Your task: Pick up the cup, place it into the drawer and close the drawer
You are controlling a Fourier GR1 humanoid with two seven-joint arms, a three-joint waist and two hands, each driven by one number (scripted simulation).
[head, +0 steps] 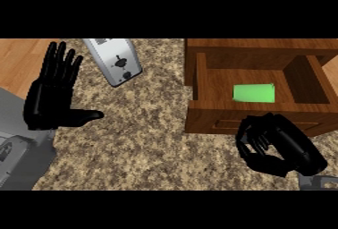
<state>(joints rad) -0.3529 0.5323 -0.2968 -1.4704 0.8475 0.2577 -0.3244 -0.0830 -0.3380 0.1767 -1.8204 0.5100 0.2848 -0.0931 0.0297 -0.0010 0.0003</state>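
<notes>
The green cup (253, 93) lies on its side inside the open wooden drawer (210, 76), on the drawer floor near the middle. The right hand (271, 145) sits just in front of the drawer's front panel, fingers curled, holding nothing. The left hand (52, 89) rests well to the left of the drawer, fingers straight and pointing up, thumb extended. A silver toaster (116, 60) lies on the speckled counter (145, 134), between that hand and the drawer.
</notes>
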